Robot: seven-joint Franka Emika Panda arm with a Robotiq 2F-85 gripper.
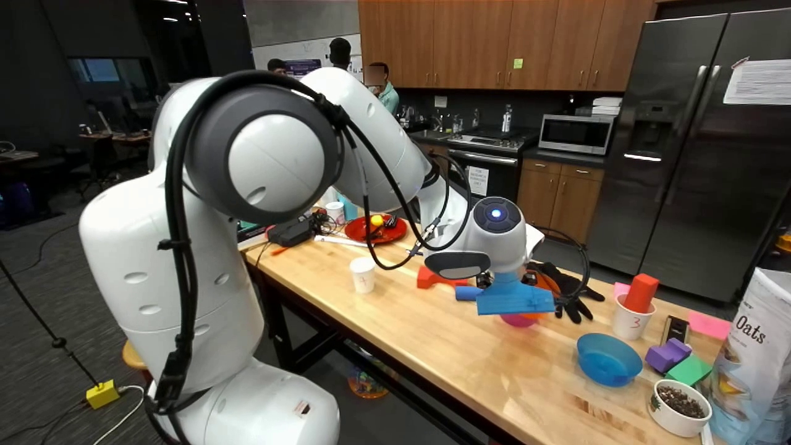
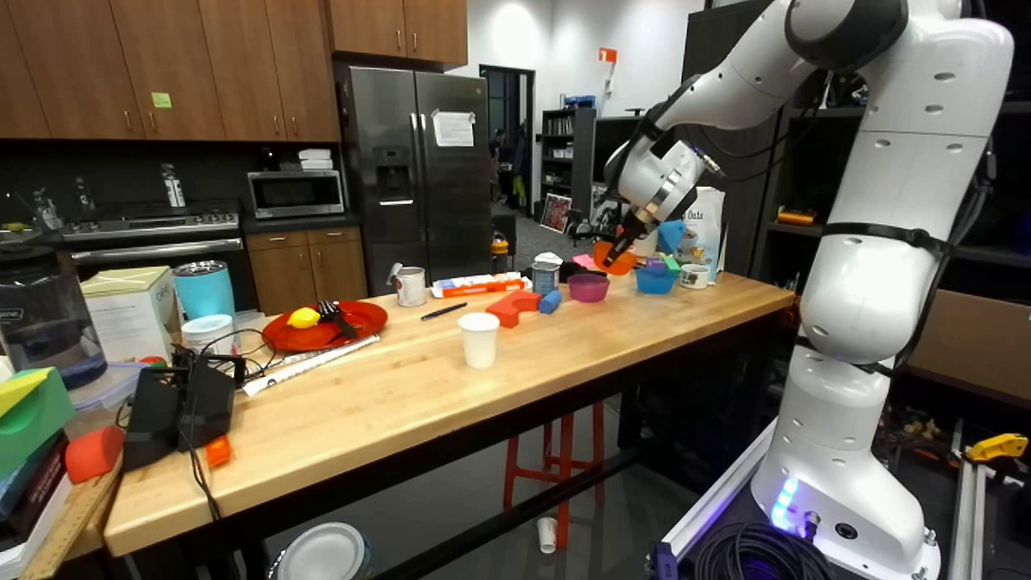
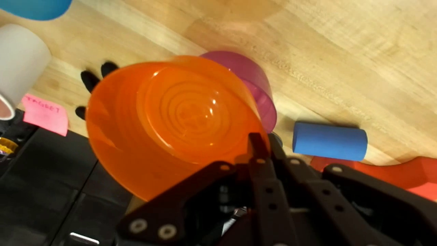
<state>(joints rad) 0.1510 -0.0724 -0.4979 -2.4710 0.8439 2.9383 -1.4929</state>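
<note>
Your pick-up looks done: the tilted, round orange plastic bowl (image 3: 194, 116) hangs from the end effector (image 3: 266, 140), above the pale wooden tabletop (image 3: 341, 65); releasing it appears left. Your end effector is closed, pinching that bowl's rim, with a round magenta plastic bowl (image 3: 251, 73) below.

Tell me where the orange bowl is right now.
In the wrist view, the orange bowl is just left of centre, clamped in the tool and partly hiding the magenta bowl; the blue cylinder lies to its right.
</note>
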